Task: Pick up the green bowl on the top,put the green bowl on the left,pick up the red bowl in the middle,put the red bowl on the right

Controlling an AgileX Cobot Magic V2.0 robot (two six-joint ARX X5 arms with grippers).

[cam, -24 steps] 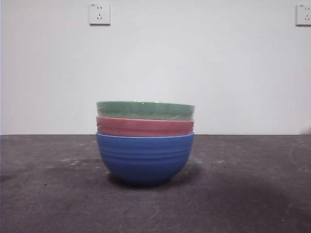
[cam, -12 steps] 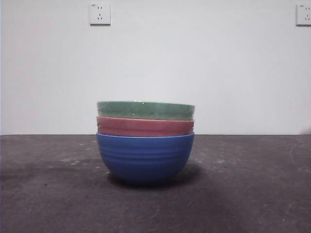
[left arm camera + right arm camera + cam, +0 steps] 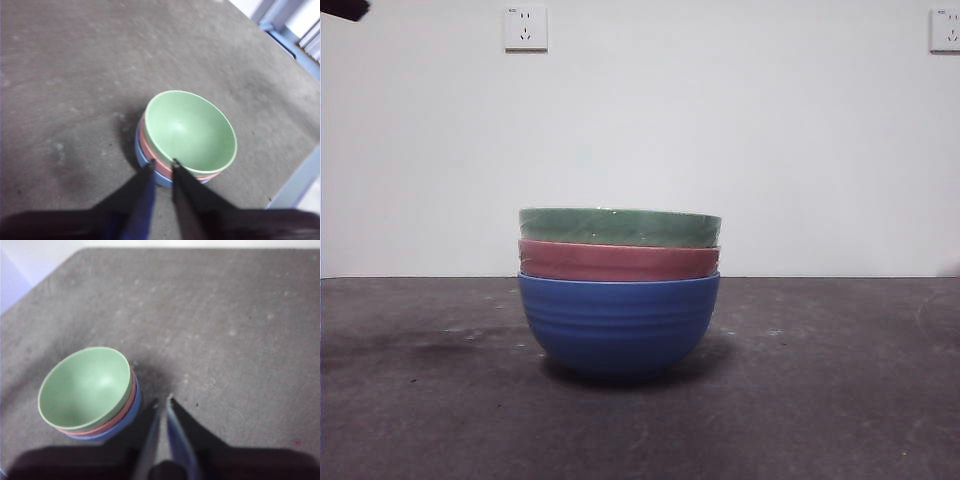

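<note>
Plainly nothing is done yet: the ribbed sage-green bowl [image 3: 619, 227] sits nested on top of the dull pinkish-red bowl [image 3: 618, 261], which sits in the ribbed blue bowl [image 3: 618, 322] at the middle of the dark grey worktop [image 3: 840, 400]. The left hand [image 3: 163, 164] hovers high up, well to the left of the stack, with its jaws a narrow gap apart, holding nothing. The right hand [image 3: 162, 400] hangs beside the stack, jaws nearly pressed together and empty, so both lifts and both placings remain.
</note>
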